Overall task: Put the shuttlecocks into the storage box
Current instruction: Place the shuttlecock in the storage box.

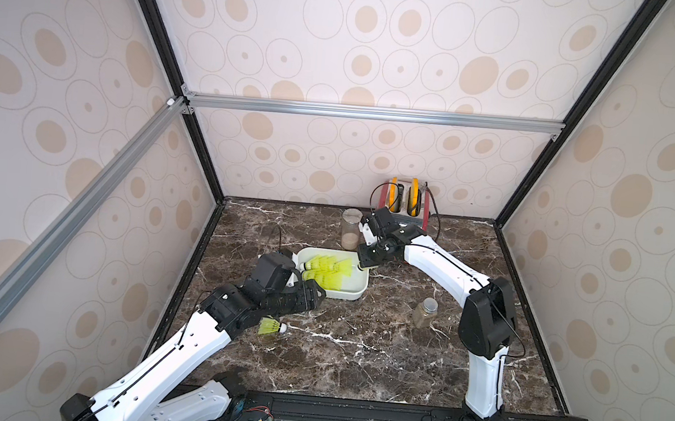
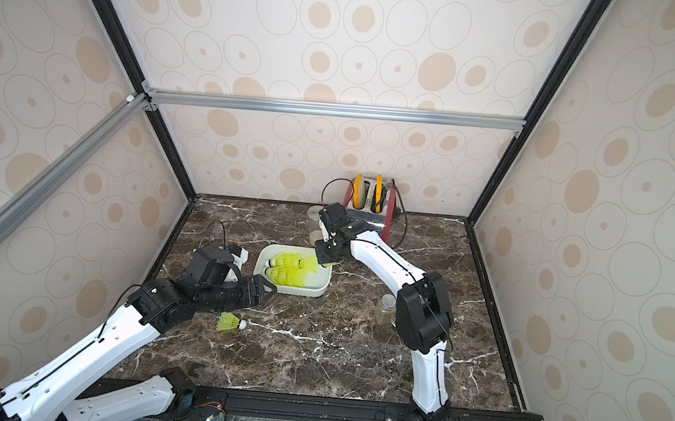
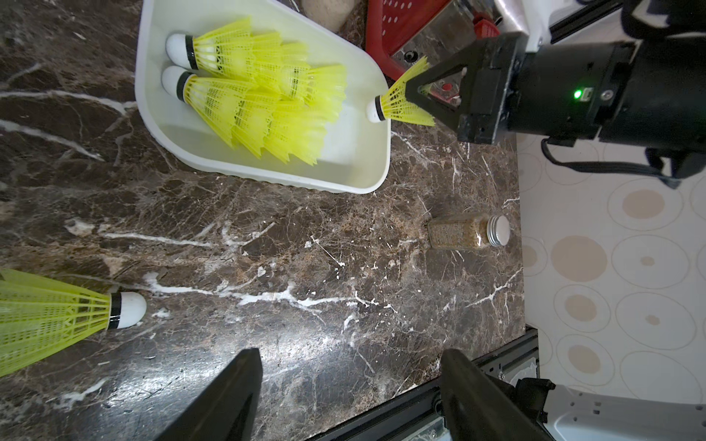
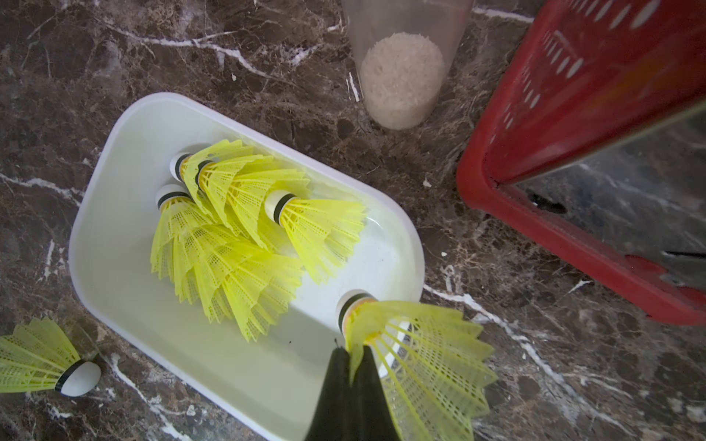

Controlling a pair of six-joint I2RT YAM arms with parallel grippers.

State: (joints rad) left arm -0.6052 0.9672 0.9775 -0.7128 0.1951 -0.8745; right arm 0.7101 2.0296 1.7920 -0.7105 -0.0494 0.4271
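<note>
The white storage box [image 1: 345,294] sits mid-table with several yellow-green shuttlecocks [image 1: 328,269] nested in two rows inside it [image 4: 229,236]. My right gripper [image 4: 353,349] is shut on the skirt of one more shuttlecock [image 4: 420,343], holding it tip-down over the box's far right corner [image 3: 401,103]. One loose shuttlecock [image 1: 271,326] lies on the marble near my left forearm, also in the left wrist view [image 3: 49,313]. My left gripper [image 3: 349,353] is open and empty, hovering just in front of the box's near left corner [image 1: 320,291].
A clear jar of rice [image 1: 351,229] stands behind the box. A red toaster [image 1: 407,209] with yellow discs in its slots is at the back wall. A small spice jar [image 1: 425,313] stands right of the box. Patterned walls enclose the table.
</note>
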